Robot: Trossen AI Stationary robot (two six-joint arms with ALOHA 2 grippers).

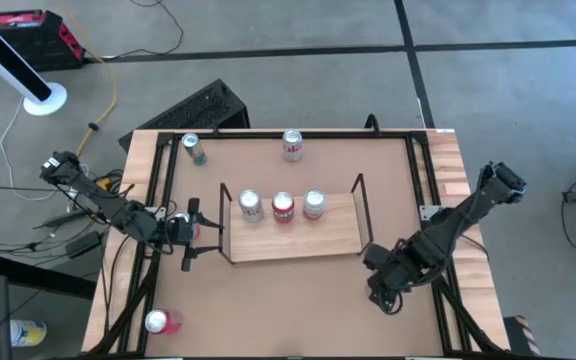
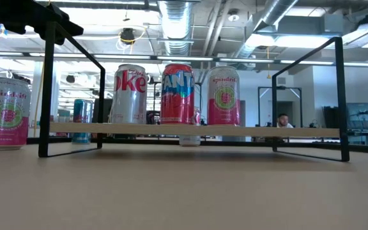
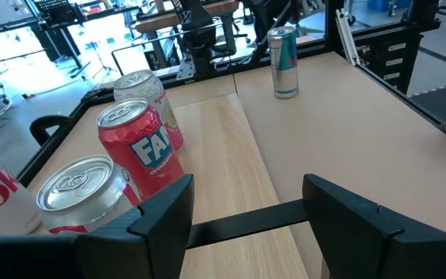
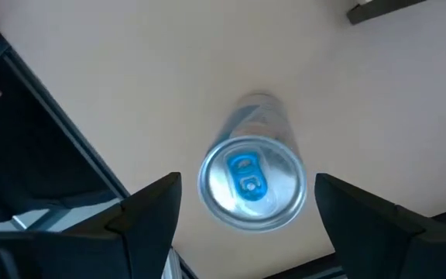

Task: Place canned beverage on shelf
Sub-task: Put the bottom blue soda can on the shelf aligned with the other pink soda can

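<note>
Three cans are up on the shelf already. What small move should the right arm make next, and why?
Probably lower the right end effector straight down around the silver can. Its wrist view looks down on the can's top, which sits between the open fingers, not yet gripped. The shelf holds three cans with bare board left, so this can looks like the next candidate.

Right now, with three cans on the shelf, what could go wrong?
1. The right gripper hangs open above a can; closing off-centre could tip it.
2. The shelf has free room beside the Spindrift can; a careless placement may knock it.
3. The left gripper sits at the shelf's end and may block the approach.
</note>
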